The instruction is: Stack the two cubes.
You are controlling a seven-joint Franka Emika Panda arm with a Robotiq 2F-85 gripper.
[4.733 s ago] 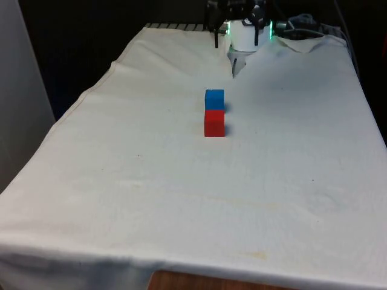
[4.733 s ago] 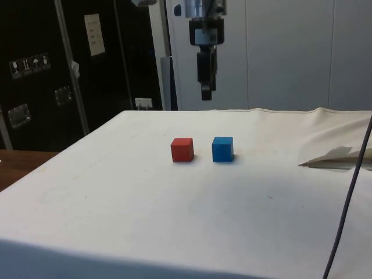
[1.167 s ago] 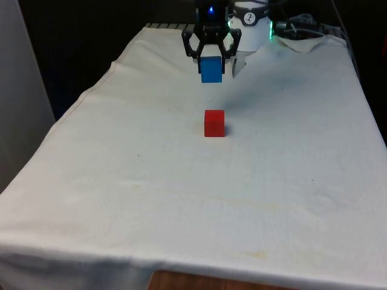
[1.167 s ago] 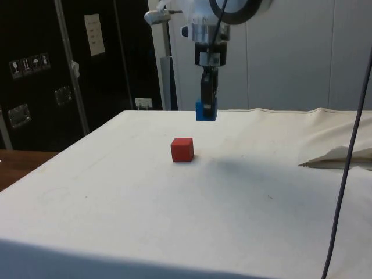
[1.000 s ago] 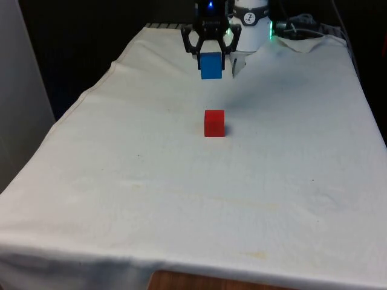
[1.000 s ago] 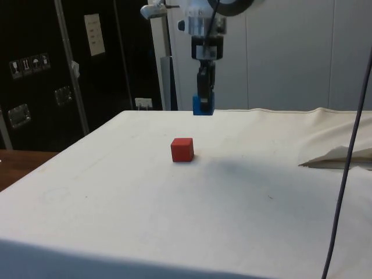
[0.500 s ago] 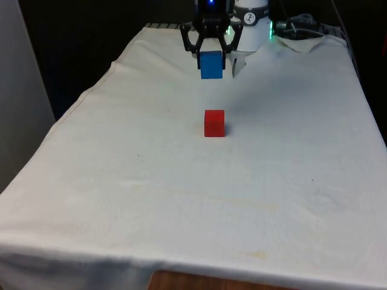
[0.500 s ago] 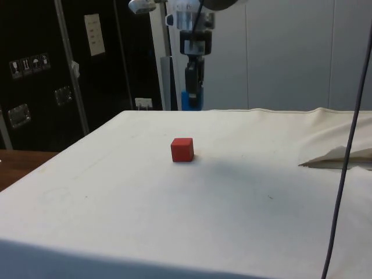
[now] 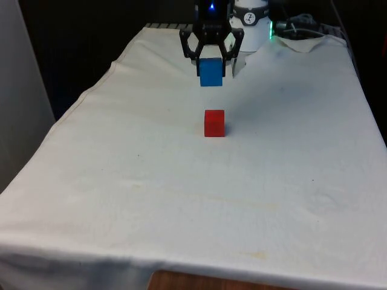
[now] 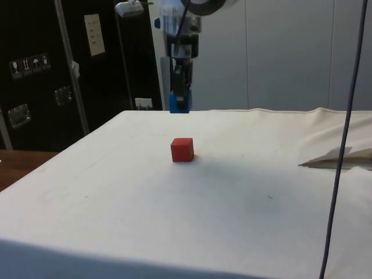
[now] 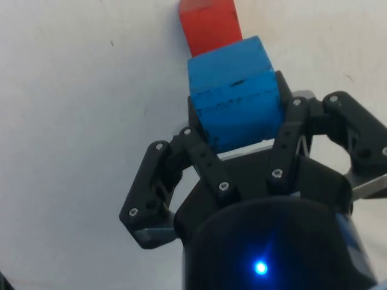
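Observation:
A red cube rests on the white cloth near the table's middle. My gripper is shut on a blue cube and holds it in the air, well above the cloth. In the side view the blue cube hangs nearly over the red one, a touch to its left and high above it. In the wrist view the blue cube sits between the black fingers of my gripper, and the red cube shows just beyond it.
A crumpled fold of white cloth lies by the robot's base. A dark cable hangs down at the side view's right. The table's edge drops off at the front view's left.
My gripper has carried the blue cube towards the side view's left, from beyond the red cube to nearly over it. The red cube has not moved.

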